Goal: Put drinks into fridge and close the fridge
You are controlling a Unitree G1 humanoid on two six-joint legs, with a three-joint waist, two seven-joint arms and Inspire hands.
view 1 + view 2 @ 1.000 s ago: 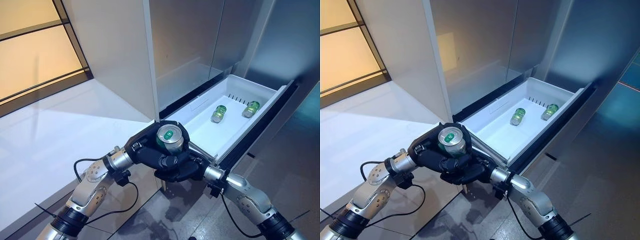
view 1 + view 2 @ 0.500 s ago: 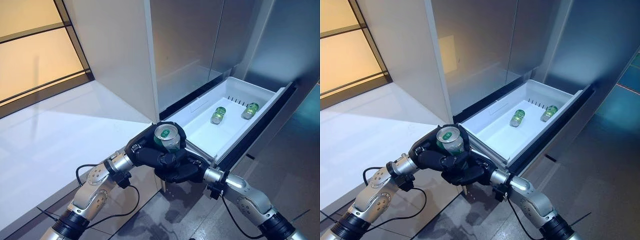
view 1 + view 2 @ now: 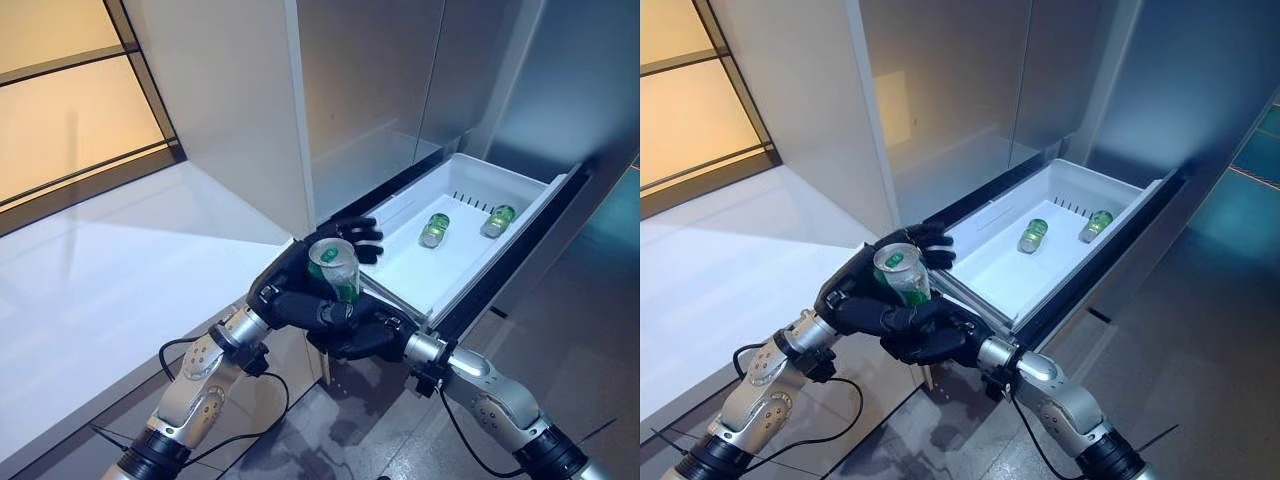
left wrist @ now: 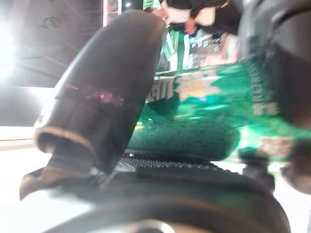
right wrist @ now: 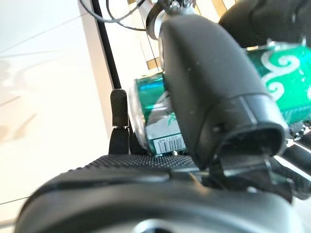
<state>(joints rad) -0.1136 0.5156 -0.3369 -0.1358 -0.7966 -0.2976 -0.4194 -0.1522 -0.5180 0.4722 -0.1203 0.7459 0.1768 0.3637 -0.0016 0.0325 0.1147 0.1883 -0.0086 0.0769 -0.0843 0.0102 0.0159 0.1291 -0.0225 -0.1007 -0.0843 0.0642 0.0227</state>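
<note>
Both arms reach forward, hands meeting. Right hand [image 3: 350, 335] curled underneath, gripping. Left hand [image 3: 290, 285] alongside it, fingers [image 3: 362, 236] spread straight beyond.

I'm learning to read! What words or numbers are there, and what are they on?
Lettering on the green can: too blurred to read.
Digits on its barcode label: too small to read.
Print on the two cans in the fridge drawer: too small to read.
</note>
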